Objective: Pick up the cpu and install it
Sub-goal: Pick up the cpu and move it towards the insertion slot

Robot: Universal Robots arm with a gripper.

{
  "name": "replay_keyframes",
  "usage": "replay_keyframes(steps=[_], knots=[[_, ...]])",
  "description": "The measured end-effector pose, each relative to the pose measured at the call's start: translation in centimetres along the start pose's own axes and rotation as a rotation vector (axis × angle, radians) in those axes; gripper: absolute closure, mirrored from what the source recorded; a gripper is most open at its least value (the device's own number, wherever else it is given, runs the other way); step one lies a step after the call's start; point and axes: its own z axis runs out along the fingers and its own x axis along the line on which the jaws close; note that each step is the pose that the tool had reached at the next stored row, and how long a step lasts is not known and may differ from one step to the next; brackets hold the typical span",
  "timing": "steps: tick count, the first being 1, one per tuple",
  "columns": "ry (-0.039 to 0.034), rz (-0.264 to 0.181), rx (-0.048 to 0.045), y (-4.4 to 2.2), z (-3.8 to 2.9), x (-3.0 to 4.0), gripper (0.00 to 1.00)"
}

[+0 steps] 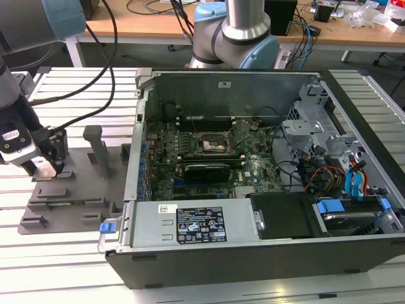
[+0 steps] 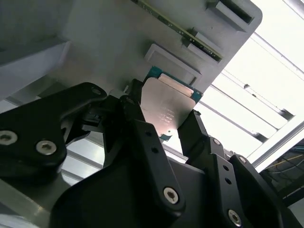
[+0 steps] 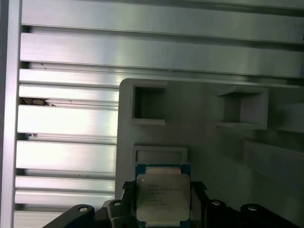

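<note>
Where the arm reaches down at the exterior view's left, the gripper (image 1: 47, 166) sits low over the grey plastic tray (image 1: 69, 196), right among its upright posts. From both wrist views the tool's state is plain enough: its two black fingers (image 2: 142, 137) are closed in on the cpu (image 2: 166, 107), one against each of two opposite edges, with the chip clamped between them. The cpu (image 3: 163, 199) shows its silver-grey metal top, with a thin teal rim along the edge that faces the tray's small rectangular block. It is at the tray, close by that block, though I cannot tell whether it rests on the tray surface or is raised just off it.

Further along the tray (image 3: 199, 137) from the chip are two square recesses. The tray lies on a slatted aluminium table (image 1: 63, 253), whose long ribs run past the tray's edge.

Beside the tray, toward the exterior view's right, stands an open computer case (image 1: 221, 88) with its green motherboard (image 1: 209, 171) exposed. The black socket frame (image 1: 214, 144) on that board is well apart from the tray and the gripper. Black cables (image 1: 104, 76) trail over the table behind the tray.
</note>
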Motion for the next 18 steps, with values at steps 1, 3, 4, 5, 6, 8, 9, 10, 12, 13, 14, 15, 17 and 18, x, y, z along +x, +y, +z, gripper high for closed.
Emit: replay_keyframes(steps=[1, 3, 4, 5, 6, 8, 9, 10, 12, 13, 14, 15, 17, 18], knots=[[0.0000, 0.000, 0.0000, -0.01, -0.25, -0.01, 0.45], [0.0001, 0.000, 0.0000, -0.01, -0.77, -0.02, 0.45], [0.0000, 0.000, 0.0000, -0.01, -0.90, -0.03, 0.45], [0.0000, 0.000, 0.0000, -0.01, -1.02, -0.03, 0.45], [0.0001, 0.000, 0.0000, -0.02, -1.23, -0.04, 0.45], [0.0001, 0.000, 0.0000, -0.02, -1.47, -0.04, 0.45], [0.0000, 0.000, 0.0000, -0.03, -1.65, -0.05, 0.45], [0.0000, 0.000, 0.0000, -0.03, -1.86, -0.05, 0.45], [0.0000, 0.000, 0.0000, -0.04, -2.26, -0.07, 0.45], [0.0001, 0.000, 0.0000, -0.04, -2.44, -0.07, 0.45], [0.0000, 0.000, 0.0000, -0.04, -2.55, -0.08, 0.45], [0.0000, 0.000, 0.0000, -0.04, -2.66, -0.08, 0.45], [0.0001, 0.000, 0.0000, -0.05, -3.09, -0.09, 0.45], [0.0000, 0.000, 0.0000, -0.05, -3.28, -0.10, 0.45]])
